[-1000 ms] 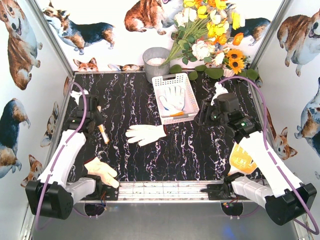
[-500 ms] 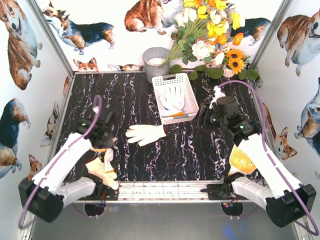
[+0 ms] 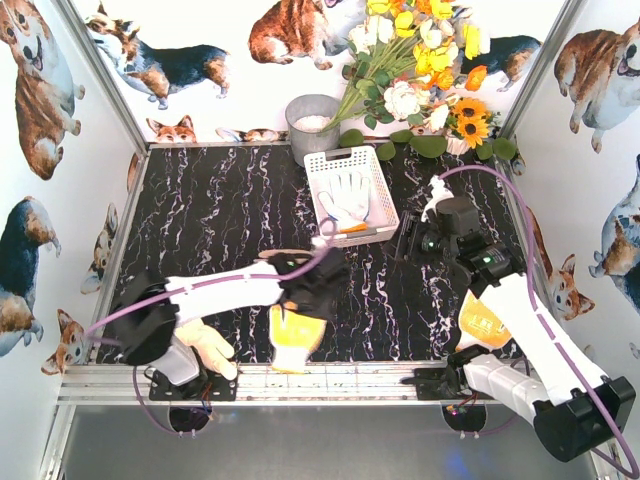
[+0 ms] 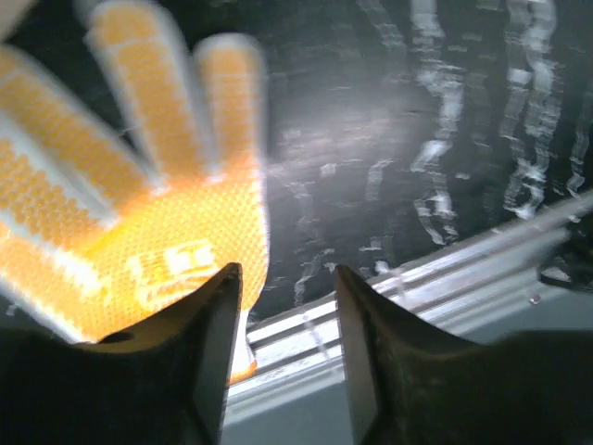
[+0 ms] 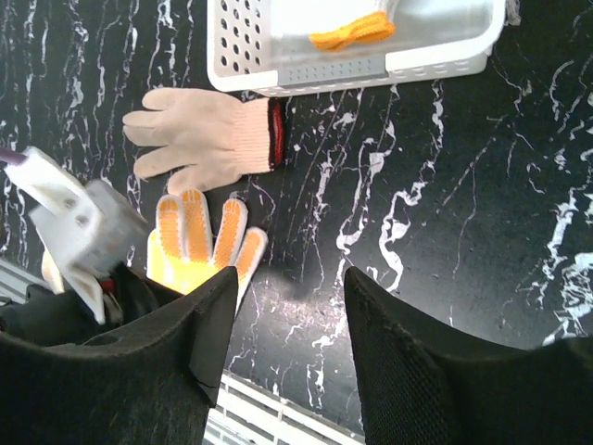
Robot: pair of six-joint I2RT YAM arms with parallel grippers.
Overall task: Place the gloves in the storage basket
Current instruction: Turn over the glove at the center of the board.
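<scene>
Top external view: the yellow glove lies mid near edge of the table, cuff toward that edge. It is just beside our left tool, whose jaws stand apart and empty. The basket sits toward the far edge. Our right tool, also apart, hovers nearer it.

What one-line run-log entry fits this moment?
left gripper: open, near yellow glove | right gripper: open, empty | storage basket: holds white glove

Layout by the storage basket
One glove is being held inside; a second glove is being found at its seven o'clock.
</scene>
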